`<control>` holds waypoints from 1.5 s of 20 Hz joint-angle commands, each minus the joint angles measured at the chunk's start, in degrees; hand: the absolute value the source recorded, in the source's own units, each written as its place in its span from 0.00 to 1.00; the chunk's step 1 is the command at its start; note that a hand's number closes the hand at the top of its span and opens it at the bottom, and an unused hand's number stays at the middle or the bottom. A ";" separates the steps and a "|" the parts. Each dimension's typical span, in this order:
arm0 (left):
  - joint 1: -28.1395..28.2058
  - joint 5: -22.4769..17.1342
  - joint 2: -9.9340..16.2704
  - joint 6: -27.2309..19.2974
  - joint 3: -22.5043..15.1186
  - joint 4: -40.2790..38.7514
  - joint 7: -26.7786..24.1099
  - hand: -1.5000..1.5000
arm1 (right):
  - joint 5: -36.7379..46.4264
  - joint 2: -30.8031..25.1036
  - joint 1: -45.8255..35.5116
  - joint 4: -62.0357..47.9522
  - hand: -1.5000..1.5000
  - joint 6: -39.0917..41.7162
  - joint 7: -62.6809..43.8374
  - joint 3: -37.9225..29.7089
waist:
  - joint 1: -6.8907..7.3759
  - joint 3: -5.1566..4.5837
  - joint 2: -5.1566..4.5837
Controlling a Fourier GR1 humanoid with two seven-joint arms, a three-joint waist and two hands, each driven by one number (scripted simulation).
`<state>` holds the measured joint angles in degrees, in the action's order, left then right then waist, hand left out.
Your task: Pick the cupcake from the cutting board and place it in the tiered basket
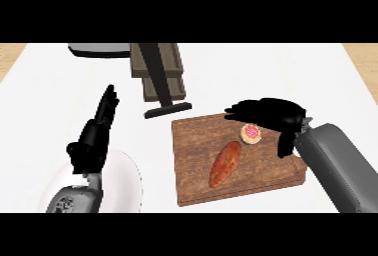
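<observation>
White counter (244, 70) fills the frame from edge to edge, with strips of pale wood floor at the upper corners. At right of centre, the fingers (240, 111) of the robot's right hand (275, 114) are curled and spread over the far edge of a wooden cutting board (196, 165), the thumb hanging down beside the board's right edge; they close on nothing that can be seen. Just below those fingers sits the cupcake (252, 133), pink-topped in a pale wrapper, on the upper right part of the board; whether the hand touches it cannot be told. Lower on the board, near its middle, lies a long reddish-brown sweet potato (224, 164), tilted from lower left to upper right and apart from the cupcake. The grey right forearm runs from the hand down to the frame's lower right edge.

At left of the frame, the left hand (96, 135) stands edge-on with its fingers (109, 100) straight and pointing toward the top of the frame, holding nothing. It rests over the far edge of a white plate (125, 182) at lower left.

At upper centre stands the tiered basket (158, 70), a brown slatted frame on a dark post and foot, close to the board. A grey round object (100, 49) shows at the upper left, cut off by the frame's top.
</observation>
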<state>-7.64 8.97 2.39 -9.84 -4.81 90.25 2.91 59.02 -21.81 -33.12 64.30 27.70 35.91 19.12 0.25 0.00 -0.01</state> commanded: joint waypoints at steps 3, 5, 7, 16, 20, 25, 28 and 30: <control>-2.34 -0.68 0.56 0.84 2.10 -2.86 -1.70 0.50 | 0.64 4.31 -0.65 -6.23 1.00 -1.72 1.67 -2.04 | 0.13 0.00 -0.09; 0.11 1.81 -2.29 -4.82 -3.78 -2.85 -2.07 0.50 | 1.21 5.02 1.37 -3.15 1.00 -5.85 1.64 -2.26 | -0.04 0.00 -0.03; 2.12 -0.29 1.04 1.39 -0.75 3.76 1.87 0.50 | 2.76 5.14 1.17 -5.30 1.00 -11.39 4.52 -1.97 | 0.33 0.02 -0.01; 0.49 0.21 -0.20 -0.08 0.05 -1.21 0.76 0.50 | 14.11 18.32 -6.68 -0.47 1.00 -0.35 -32.10 0.85 | -0.59 -0.85 2.02; -0.28 0.46 0.17 0.37 -0.25 -1.01 1.08 0.50 | 15.59 21.58 -10.23 0.34 1.00 6.38 -47.69 1.20 | 0.07 -0.62 2.35; -2.50 0.16 -0.61 1.04 -0.93 -2.53 0.88 0.50 | 10.55 21.74 -19.41 5.41 1.00 12.03 -65.67 0.75 | 2.48 -0.37 1.58; -2.22 0.69 -1.11 1.41 -2.36 -2.47 0.76 0.50 | 7.01 21.78 -24.31 7.07 1.00 13.45 -76.50 0.90 | 4.37 -0.30 1.35; -2.64 0.70 -0.98 1.88 -2.57 -3.04 0.86 0.50 | 4.67 21.79 -29.35 8.67 1.00 15.04 -82.71 0.19 | 4.66 -0.32 1.35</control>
<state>-9.47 9.58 1.44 -8.84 -6.57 87.71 3.68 67.19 -0.34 -55.29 70.65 39.93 -34.83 19.81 3.55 -0.36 1.52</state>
